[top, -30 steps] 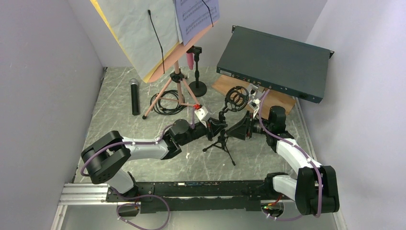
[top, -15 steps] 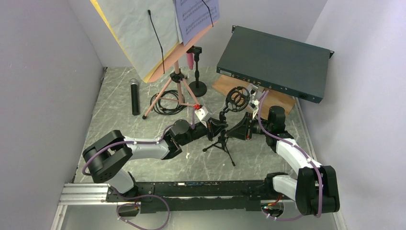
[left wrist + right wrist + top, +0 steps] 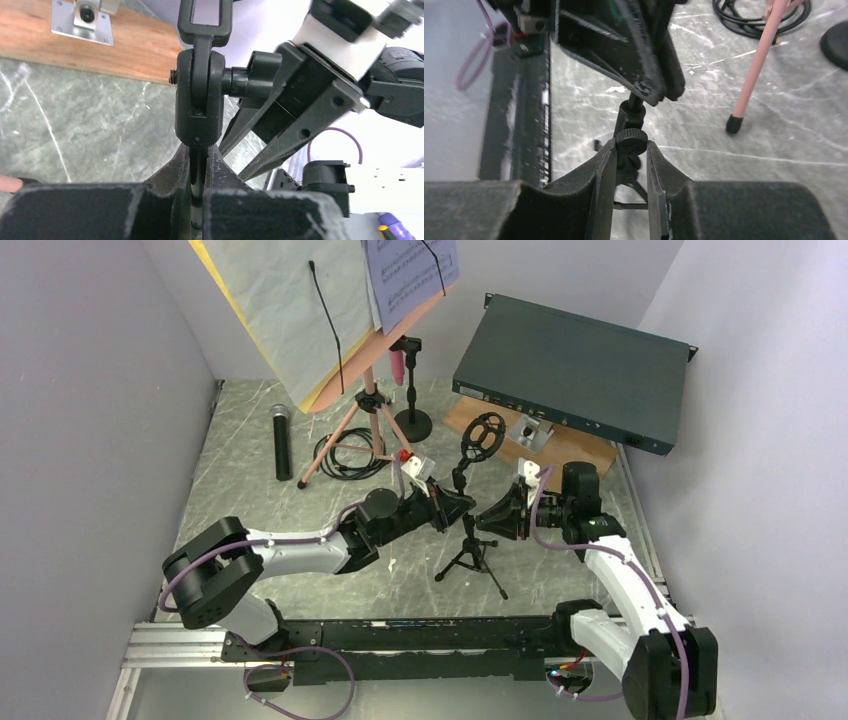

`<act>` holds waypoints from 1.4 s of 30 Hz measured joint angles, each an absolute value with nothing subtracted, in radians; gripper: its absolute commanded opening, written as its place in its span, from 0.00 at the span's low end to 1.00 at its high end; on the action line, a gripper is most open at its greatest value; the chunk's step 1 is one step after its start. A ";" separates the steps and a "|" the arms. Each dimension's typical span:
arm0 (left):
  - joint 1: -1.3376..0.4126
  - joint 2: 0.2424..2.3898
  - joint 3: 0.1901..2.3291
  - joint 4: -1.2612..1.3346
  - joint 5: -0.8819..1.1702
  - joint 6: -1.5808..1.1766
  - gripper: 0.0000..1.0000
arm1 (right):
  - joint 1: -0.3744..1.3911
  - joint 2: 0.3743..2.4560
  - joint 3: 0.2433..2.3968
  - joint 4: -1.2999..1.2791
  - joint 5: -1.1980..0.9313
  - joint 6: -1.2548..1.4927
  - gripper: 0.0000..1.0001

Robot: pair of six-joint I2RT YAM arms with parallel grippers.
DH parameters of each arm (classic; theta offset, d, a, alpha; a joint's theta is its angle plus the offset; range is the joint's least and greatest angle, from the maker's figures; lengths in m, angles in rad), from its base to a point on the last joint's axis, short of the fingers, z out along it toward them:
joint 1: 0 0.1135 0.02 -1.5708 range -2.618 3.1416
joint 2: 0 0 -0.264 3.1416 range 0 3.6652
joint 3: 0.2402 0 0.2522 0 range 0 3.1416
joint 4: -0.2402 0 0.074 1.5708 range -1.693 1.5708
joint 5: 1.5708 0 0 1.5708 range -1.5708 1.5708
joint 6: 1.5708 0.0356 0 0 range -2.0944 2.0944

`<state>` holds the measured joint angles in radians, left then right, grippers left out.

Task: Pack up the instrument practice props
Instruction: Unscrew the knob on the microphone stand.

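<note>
Left gripper (image 3: 197,157) clenched on mic holder (image 3: 470,502) stem, under swivel. Right gripper (image 3: 631,147) pinching stem knob (image 3: 631,136). Holder upright, mid table (image 3: 260,510), between grippers. Judged light, rigid, top-heavy, joints hinged; grip stem, not ring (image 3: 483,435).

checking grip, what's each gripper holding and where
Both hold the mic holder: left gripper on its stem below the swivel, right gripper on the knob.

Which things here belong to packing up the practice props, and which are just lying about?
To pack:
pink music stand on tripod legs
white and yellow sheet-music pages
black handheld microphone
pink microphone
small black tripod mic holder

Lying about:
flat dark teal metal rack box
brown wooden board
</note>
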<state>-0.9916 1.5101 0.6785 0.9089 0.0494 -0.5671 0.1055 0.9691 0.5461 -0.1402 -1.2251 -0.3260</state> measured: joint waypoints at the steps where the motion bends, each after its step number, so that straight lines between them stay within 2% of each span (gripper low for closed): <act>1: -0.993 1.501 0.687 0.872 0.044 -0.590 0.00 | 0.109 0.955 0.556 -0.189 -1.219 -0.397 0.05; 3: -0.997 1.493 0.714 0.798 0.037 -0.628 0.00 | 0.112 0.928 0.567 -0.276 -1.209 -0.540 0.07; 8: -1.004 1.492 0.775 0.646 0.046 -0.682 0.00 | 0.112 0.892 0.582 -0.454 -1.203 -0.864 0.20; 11: -1.004 1.492 0.794 0.609 0.063 -0.672 0.00 | 0.109 0.888 0.591 -0.501 -1.206 -0.937 0.39; 13: -1.004 1.492 0.797 0.606 0.068 -0.652 0.00 | 0.106 0.891 0.595 -0.509 -1.216 -0.913 0.52; 15: -1.003 1.489 0.797 0.599 0.067 -0.614 0.00 | 0.101 0.895 0.595 -0.506 -1.240 -0.845 0.60; 21: -0.998 1.463 0.777 0.633 0.066 -0.488 0.00 | 0.054 0.916 0.592 -0.374 -1.332 -0.524 0.70; 27: -0.999 1.439 0.723 0.772 0.084 -0.394 0.00 | 0.040 0.961 0.505 0.012 -1.304 0.017 0.69; 31: -0.999 1.439 0.706 0.811 0.080 -0.356 0.00 | 0.040 0.993 0.470 0.144 -1.262 0.254 0.67; 42: -1.001 1.439 0.706 0.817 0.073 -0.318 0.00 | 0.092 1.055 0.470 0.203 -1.194 0.374 0.50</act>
